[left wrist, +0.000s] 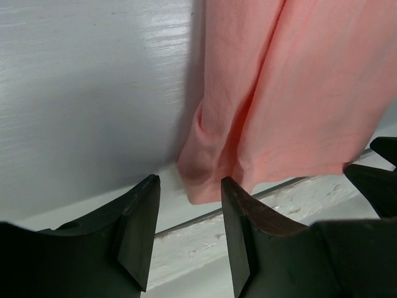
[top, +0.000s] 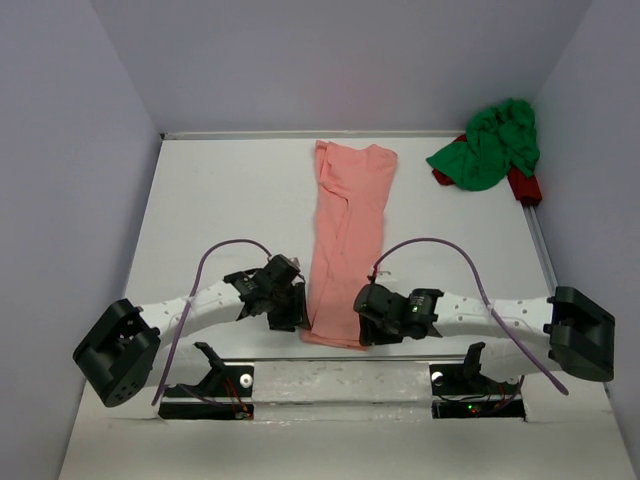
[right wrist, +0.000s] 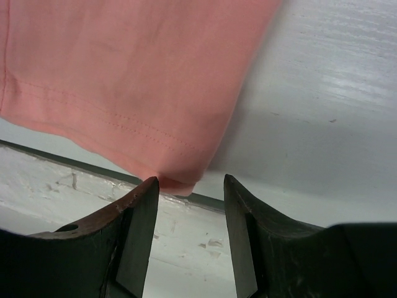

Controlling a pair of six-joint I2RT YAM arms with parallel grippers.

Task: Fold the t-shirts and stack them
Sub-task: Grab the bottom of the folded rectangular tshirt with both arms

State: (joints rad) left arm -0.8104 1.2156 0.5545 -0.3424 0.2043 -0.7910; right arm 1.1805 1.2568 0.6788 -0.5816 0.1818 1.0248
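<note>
Hovering at the near hem of the salmon pink t-shirt (top: pixel 345 235), the left fingers (left wrist: pixel 144 205) are standing apart with the shirt's near left corner just ahead of their gap, gripping nothing. The right fingers (right wrist: pixel 141 208) are standing equally apart at its near right corner, empty. That shirt is lying as a long narrow strip on the counter (top: pixel 220 200). The bright green t-shirt (top: pixel 490 145) is sitting crumpled well to its far right.

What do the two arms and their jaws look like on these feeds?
The left arm and right arm both have white links with black joint housings and a bulky black elbow block. A purple cable loops along each one. In the wrist views the jaws are black and wedge-shaped, with brownish, worn-looking inner faces. No lettering is readable.
</note>
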